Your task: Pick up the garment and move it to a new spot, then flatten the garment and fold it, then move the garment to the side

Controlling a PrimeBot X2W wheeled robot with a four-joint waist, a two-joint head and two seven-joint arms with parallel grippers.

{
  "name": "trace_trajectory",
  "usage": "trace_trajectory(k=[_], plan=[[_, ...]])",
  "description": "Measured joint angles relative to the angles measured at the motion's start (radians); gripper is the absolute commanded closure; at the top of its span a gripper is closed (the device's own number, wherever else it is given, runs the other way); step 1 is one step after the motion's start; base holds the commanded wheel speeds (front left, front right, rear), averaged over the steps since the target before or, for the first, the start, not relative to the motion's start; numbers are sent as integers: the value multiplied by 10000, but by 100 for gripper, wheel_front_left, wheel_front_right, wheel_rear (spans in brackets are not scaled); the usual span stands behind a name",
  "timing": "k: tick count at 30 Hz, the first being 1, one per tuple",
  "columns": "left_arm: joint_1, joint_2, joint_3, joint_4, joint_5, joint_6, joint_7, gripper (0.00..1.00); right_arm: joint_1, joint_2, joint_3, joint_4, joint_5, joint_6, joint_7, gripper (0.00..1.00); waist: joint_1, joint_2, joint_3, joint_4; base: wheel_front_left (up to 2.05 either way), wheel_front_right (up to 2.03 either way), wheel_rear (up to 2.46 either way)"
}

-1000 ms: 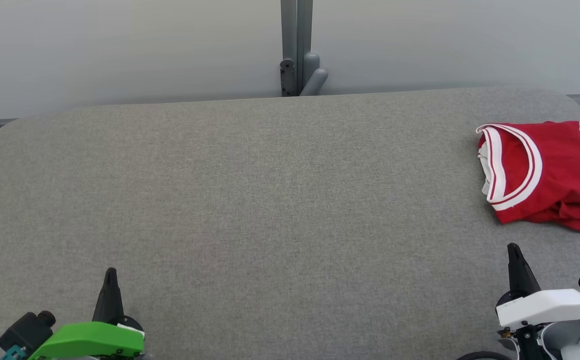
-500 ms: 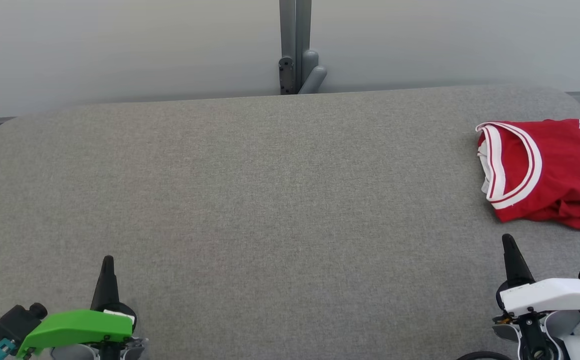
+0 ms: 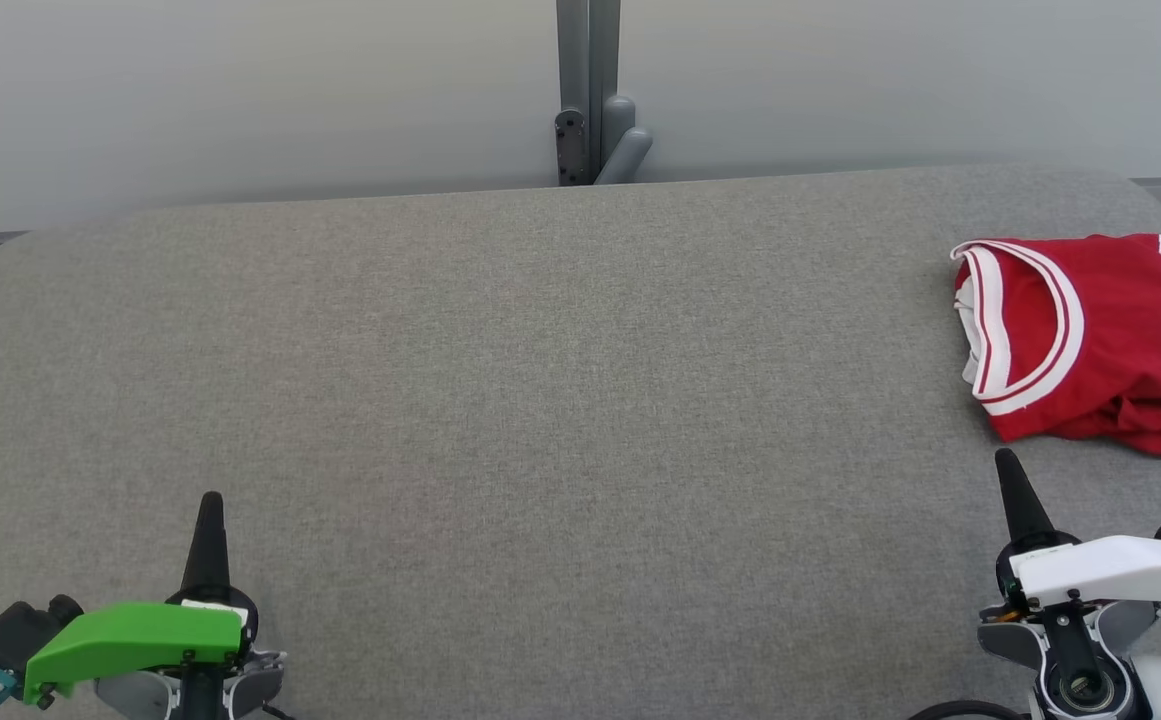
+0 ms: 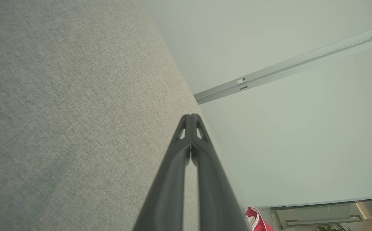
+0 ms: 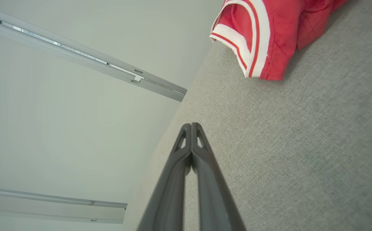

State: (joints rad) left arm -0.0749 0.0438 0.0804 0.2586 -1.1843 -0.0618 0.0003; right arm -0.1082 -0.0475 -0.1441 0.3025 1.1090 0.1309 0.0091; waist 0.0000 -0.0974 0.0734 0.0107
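We're over the grey table (image 3: 540, 400), and the red jersey (image 3: 1090, 340) lies at the table's far right end. It's bunched rather than spread. Its white-and-red trimmed neck opening is turned toward the table's middle, and the dark lettering with white outlines runs off past the table's right end in the head view. It rests on the cloth surface, apart from both grippers.

Down at the table's near edge, on the left side, there's the left gripper (image 3: 210, 505) under its green cover (image 3: 135, 640), pointing up the table. Both dark fingers are pressed together into a single spike, clenched with nothing between them. The left wrist view backs that up: tips meeting over grey weave, and a sliver of the jersey far off along the table.

Across at the table's near right sits the right gripper (image 3: 1005, 462) under its white cover (image 3: 1110, 565). It's clamped tight too and holds nothing, with its fingertips touching in the right wrist view. The tip sits just short of the jersey's nearest hem, close but apart, with a strip of bare table between them. From that wrist the trimmed neck opening shows up ahead, its edge lying on the grey cloth.

Behind the table's far edge rises a pale wall (image 3: 240, 100), with a grey post (image 3: 588, 90) standing at the middle of that edge
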Motion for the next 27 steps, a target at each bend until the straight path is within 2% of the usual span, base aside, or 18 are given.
trace_trajectory(k=[27], plan=[[-503, 17, 186, -171, -2148, 84, 602, 100, -514, -12, 75, 198, 2569, -2, 602, 100, 0, 0, 100, -54, 0, 0, 0]])
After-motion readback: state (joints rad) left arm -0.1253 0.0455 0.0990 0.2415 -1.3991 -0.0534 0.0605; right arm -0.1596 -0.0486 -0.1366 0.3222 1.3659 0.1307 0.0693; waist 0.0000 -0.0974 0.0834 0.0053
